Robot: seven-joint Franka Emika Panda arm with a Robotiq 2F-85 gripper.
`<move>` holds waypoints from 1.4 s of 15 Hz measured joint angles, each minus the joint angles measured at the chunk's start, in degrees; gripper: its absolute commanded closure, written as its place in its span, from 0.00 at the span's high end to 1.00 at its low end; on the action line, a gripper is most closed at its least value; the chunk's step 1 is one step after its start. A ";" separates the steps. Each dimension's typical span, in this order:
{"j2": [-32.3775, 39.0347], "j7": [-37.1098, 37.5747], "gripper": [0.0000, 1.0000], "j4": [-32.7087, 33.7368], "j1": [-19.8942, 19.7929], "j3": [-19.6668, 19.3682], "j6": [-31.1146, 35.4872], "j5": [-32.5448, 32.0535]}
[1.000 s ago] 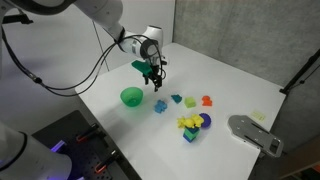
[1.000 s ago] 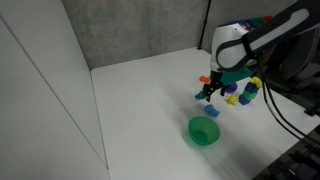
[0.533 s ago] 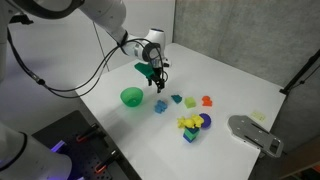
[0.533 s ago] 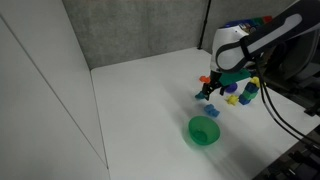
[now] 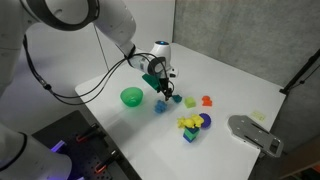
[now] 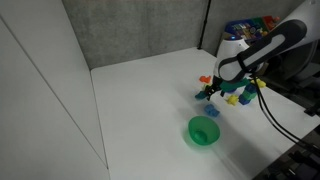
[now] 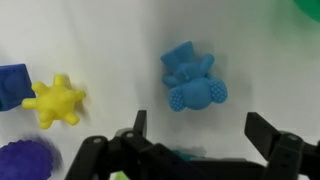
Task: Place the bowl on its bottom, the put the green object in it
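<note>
The bright-green bowl [image 5: 131,96] sits on the white table with its opening up; it also shows in the other exterior view [image 6: 203,130] and as a green edge in the wrist view [image 7: 308,6]. The small teal piece [image 5: 176,99] lies among the toy pieces; in the wrist view only a teal sliver [image 7: 185,154] peeks out by the gripper body. My gripper [image 5: 163,88] [image 6: 212,92] [image 7: 200,135] is open and empty, low over the pieces, to the right of the bowl. A blue toy piece [image 7: 192,77] lies just ahead of the open fingers.
A yellow-green piece [image 5: 190,101] and an orange piece [image 5: 207,100] lie beside the teal one. A multicoloured block pile [image 5: 192,124] [image 6: 240,95] stands nearby, with a yellow star [image 7: 55,100]. A grey device [image 5: 255,133] sits at the table edge.
The gripper has moved away from the spot above the bowl's far side toward the small toy pieces and dropped lower. The bowl and pieces have not moved.
</note>
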 measured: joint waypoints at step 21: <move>9.13 -20.48 1.00 0.51 -3.12 3.98 9.73 -5.38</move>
